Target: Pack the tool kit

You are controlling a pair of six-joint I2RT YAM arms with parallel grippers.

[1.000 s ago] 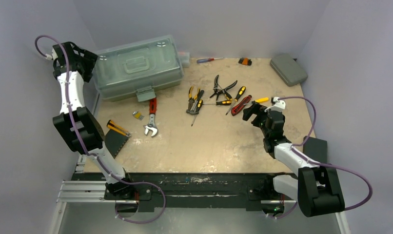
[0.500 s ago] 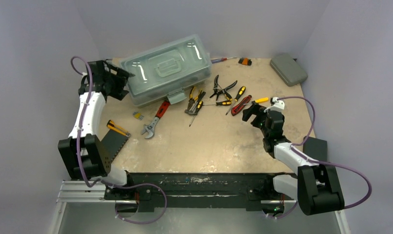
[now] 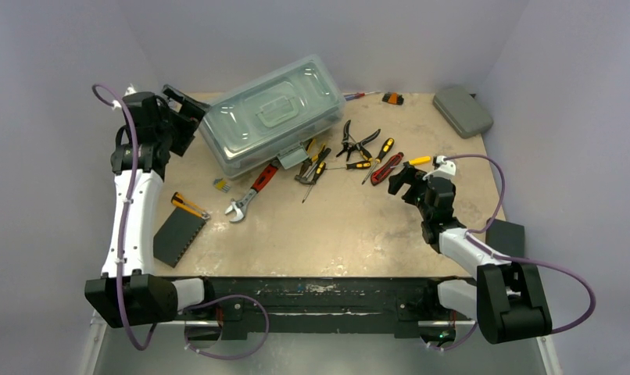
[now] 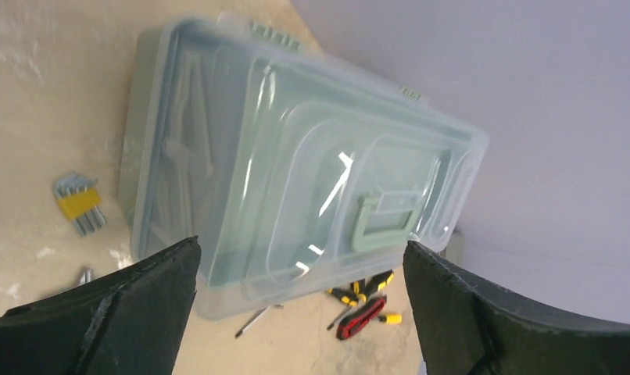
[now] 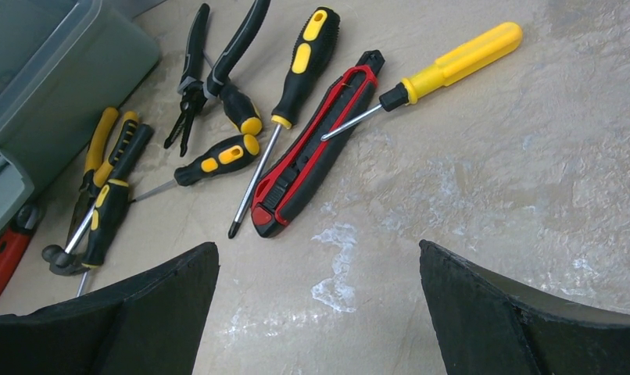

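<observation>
Here, left end effector [image 3: 187,114] beside toolbox [image 3: 273,117]

Wrench [image 3: 248,195] handle end beneath the toolbox [image 3: 269,117]

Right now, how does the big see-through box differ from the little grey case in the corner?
The toolbox is much bigger and taller; the grey case is small and flat. The toolbox has a translucent lid with a handle; the grey case is opaque and plain. The toolbox lies skewed at far left; the grey case sits in the far right corner. Both are rectangular and closed.
</observation>
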